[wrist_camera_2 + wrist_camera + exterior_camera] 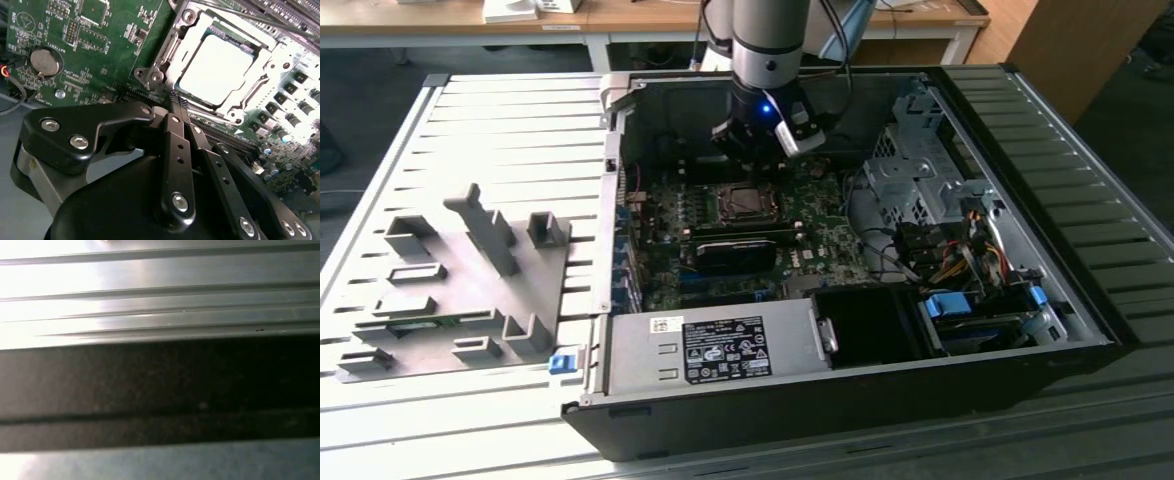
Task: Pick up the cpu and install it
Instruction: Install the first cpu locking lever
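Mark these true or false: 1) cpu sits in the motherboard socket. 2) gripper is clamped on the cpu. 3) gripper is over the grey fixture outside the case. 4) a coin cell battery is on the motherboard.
1) True: the cpu lies inside the socket frame.
2) False: the gripper has its fingers together beside the socket, holding nothing.
3) False: it is inside the open computer case, above the motherboard; the grey fixture lies on the exterior view's left.
4) True: coin cell battery.
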`<state>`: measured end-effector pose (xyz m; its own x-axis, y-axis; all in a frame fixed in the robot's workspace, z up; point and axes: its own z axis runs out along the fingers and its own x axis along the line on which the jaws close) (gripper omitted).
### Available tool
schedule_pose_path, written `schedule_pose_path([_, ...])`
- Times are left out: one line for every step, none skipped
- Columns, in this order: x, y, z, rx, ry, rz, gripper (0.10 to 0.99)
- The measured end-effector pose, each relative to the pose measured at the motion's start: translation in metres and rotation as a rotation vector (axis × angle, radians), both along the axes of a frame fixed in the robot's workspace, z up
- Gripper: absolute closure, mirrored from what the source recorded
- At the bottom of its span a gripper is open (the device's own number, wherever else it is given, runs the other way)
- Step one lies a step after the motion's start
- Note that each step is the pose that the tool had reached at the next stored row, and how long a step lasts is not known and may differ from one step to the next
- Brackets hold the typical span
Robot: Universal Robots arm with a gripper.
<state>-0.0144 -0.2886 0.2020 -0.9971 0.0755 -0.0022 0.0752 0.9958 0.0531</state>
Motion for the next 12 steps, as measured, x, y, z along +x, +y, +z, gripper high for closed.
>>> schedule_pose_path([0.0, 0.0001, -0.0006, -0.004, 0.0001, 0.0, 0.98])
schedule_pose_path([0.0, 0.0001, -0.0013, -0.007, 0.0001, 0.0, 0.98])
schedule_pose_path([0.0001, 0.0001, -0.0021, -0.01, 0.0004, 0.0, 0.98])
schedule_pose_path([0.0002, 0.0001, -0.0027, -0.013, 0.0006, 0.0, 0.98])
schedule_pose_path([0.0003, 0.0001, -0.0034, -0.015, 0.0008, 0.0, 0.98])
schedule_pose_path([0.0005, 0.0003, -0.0041, -0.016, 0.0007, 0.0, 0.98])
schedule_pose_path([0.0007, 0.0006, -0.0049, -0.016, 0.0005, 0.0, 0.98])
schedule_pose_path([0.0008, 0.0009, -0.0055, -0.017, 0.0005, 0.0, 0.98])
schedule_pose_path([0.0009, 0.001, -0.0057, -0.017, 0.0006, 0.0, 0.98])
schedule_pose_path([0.0011, 0.0014, -0.0059, -0.017, 0.0005, 0.0, 0.98])
schedule_pose_path([0.0013, 0.0017, -0.0059, -0.017, 0.0005, 0.0, 0.98])
schedule_pose_path([0.0013, 0.002, -0.0059, -0.016, 0.0005, 0.0, 0.98])
